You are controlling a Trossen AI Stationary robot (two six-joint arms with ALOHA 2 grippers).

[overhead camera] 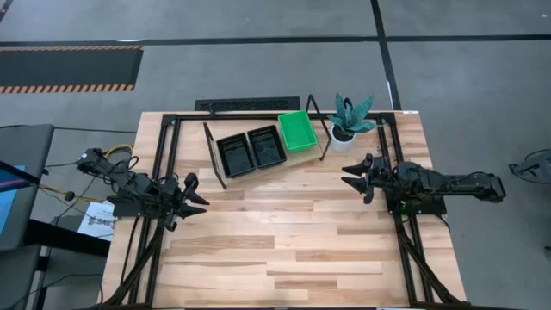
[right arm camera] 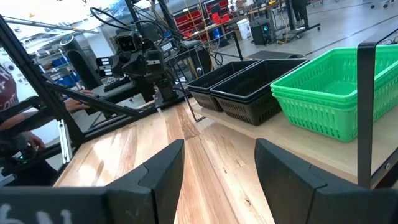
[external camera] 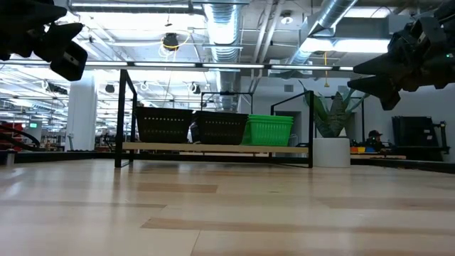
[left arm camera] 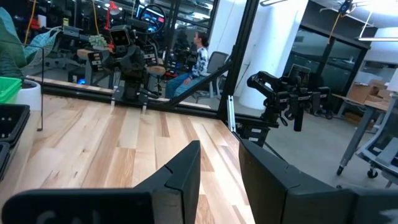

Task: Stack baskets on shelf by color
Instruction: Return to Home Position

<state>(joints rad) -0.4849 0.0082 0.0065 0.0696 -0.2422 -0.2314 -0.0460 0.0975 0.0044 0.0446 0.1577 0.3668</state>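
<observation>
All baskets (overhead camera: pixel 263 146) sit on the shelf (external camera: pixel 213 148), green stack (overhead camera: pixel 297 130) by the plant (overhead camera: pixel 349 120), black stacks (overhead camera: pixel 235 156) beside it. Left end effector (overhead camera: pixel 196 195) and right end effector (overhead camera: pixel 351 172) hover empty, fingers apart, well clear. Ease home high, avoiding the shelf.

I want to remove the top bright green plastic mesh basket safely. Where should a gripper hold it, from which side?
Probably the short front rim of the green basket, pinched from above by the right gripper. It is open-topped and thin-walled; that side faces the wooden table, while black mesh baskets and the black shelf frame crowd its long sides.
</observation>
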